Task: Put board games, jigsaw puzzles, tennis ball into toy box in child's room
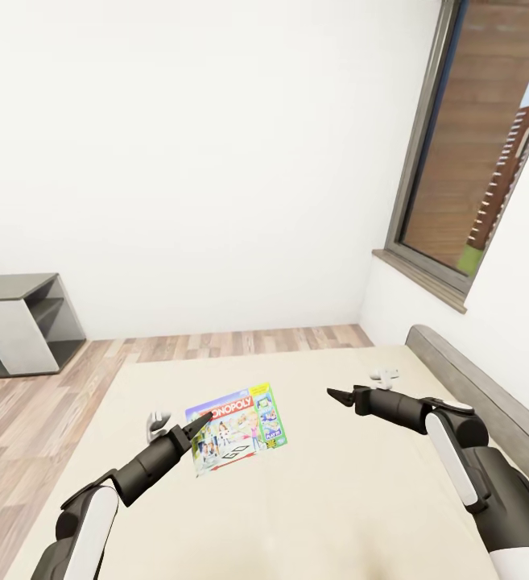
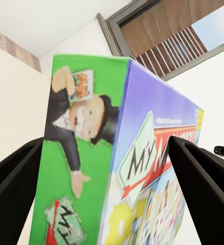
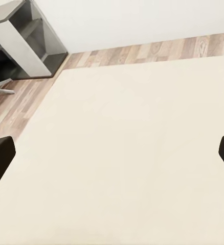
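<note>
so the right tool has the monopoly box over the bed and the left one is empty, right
Not quite: the sides are swapped. The head view shows the left tool holding the Monopoly box over the bed, and the left wrist view shows the box between its fingers. The right tool is empty.

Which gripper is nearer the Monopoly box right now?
Left. The left gripper is at the Monopoly box, the box between its fingers; the right gripper hangs apart from it, open over the bed.
</note>
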Robot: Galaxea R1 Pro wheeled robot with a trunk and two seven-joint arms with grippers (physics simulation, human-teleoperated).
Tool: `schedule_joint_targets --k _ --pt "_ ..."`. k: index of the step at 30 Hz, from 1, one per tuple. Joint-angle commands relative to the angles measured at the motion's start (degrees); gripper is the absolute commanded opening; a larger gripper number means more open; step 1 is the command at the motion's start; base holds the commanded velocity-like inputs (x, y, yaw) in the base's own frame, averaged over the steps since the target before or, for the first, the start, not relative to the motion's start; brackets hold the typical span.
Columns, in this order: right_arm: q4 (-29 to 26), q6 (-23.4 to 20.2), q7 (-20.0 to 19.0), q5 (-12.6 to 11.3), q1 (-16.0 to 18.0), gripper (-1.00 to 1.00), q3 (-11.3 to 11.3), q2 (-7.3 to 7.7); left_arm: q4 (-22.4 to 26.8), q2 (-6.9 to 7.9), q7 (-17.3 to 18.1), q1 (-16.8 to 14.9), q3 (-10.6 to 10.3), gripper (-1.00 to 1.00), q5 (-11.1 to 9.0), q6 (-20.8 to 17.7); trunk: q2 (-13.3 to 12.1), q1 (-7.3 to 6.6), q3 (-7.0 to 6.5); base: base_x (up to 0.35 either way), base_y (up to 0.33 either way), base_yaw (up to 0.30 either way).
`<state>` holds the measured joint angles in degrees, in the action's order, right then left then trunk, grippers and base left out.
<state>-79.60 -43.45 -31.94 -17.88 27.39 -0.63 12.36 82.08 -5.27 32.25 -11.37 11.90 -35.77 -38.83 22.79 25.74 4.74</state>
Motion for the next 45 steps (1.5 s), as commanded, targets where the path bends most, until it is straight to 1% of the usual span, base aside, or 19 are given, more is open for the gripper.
schedule_joint_targets --k 1,15,24,31,32,34,35,36,37,40,42,43,44,45 --pt "-0.03 -0.32 0.04 -0.23 0.06 1.00 -0.03 0.04 0.01 -0.06 0.18 -0.06 0.14 -1.00 -0.09 -0.37 0.13 0.04 0.04 0.000 0.000 0.015" --pt "-0.26 -0.38 0.04 -0.23 0.02 1.00 -0.08 0.03 0.01 -0.08 0.18 -0.06 0.14 -1.00 -0.09 -0.37 0.13 0.04 -1.04 0.000 0.000 0.005" --pt "-0.45 -0.43 0.04 -0.23 0.01 1.00 -0.09 0.03 0.01 -0.09 0.22 -0.06 0.12 -1.00 -0.20 -0.38 0.13 0.04 -1.14 0.000 0.000 0.000" --pt "-0.45 -1.22 0.06 -0.54 0.07 1.00 0.22 -0.07 -0.47 -0.13 0.22 -0.19 0.12 -1.00 -1.21 -0.31 0.13 0.04 -1.14 0.000 0.000 0.000" --pt "-0.24 -3.20 0.05 -0.85 0.09 1.00 0.47 -0.16 -2.80 -0.22 0.20 -0.84 0.13 -1.00 -3.08 1.13 0.13 0.04 -1.14 0.000 0.000 0.000" --pt "0.00 -4.30 0.01 -1.54 0.07 1.00 0.59 -0.24 -4.99 -0.27 0.20 -1.67 0.15 -1.00 -5.40 4.10 0.13 0.04 -1.15 0.000 0.000 0.000" --pt "0.11 -4.74 0.00 -2.17 0.06 1.00 0.63 -0.29 -6.13 -0.28 0.19 -2.00 0.24 -1.00 -7.04 6.15 0.13 0.04 -1.15 0.000 0.000 0.000" --pt "0.45 -5.36 0.00 -4.03 0.05 1.00 0.69 -0.36 -8.57 -0.24 0.29 -2.47 0.46 -1.00 -11.22 11.06 0.13 0.04 -1.15 0.000 0.000 0.000" --pt "0.45 -5.36 0.00 -4.03 0.05 1.00 0.69 -0.36 -8.57 -0.24 0.29 -2.47 0.46 -1.00 -11.22 11.06 0.13 0.04 -1.15 0.000 0.000 0.000" --pt "1.77 -5.87 -0.01 -7.58 -0.05 1.00 0.72 -0.38 -12.91 -0.15 0.69 -2.88 0.50 -1.00 -18.34 18.83 0.13 0.04 -1.15 0.000 0.000 0.000" --pt "2.89 -6.04 -0.06 -9.88 -0.23 1.00 0.72 -0.41 -15.71 -0.12 1.02 -3.09 0.42 -1.00 -22.42 23.22 0.13 0.04 -1.15 0.000 0.000 0.000" --pt "3.45 -6.08 -0.09 -10.90 -0.30 1.00 0.70 -0.43 -16.94 -0.13 1.20 -3.24 0.38 -1.00 -24.07 25.00 0.13 0.04 -1.15 0.000 0.000 0.000" --pt "3.45 -6.08 -0.09 -10.90 -0.30 1.00 0.70 -0.43 -16.94 -0.13 1.20 -3.24 0.38 -1.00 -24.07 25.00 0.13 0.04 -1.15 0.000 0.000 0.000" --pt "4.00 -6.10 -0.13 -11.81 -0.37 1.00 0.69 -0.44 -17.99 -0.19 1.37 -3.39 0.35 -1.00 -25.46 26.48 0.13 0.04 -1.15 0.000 0.000 0.000"
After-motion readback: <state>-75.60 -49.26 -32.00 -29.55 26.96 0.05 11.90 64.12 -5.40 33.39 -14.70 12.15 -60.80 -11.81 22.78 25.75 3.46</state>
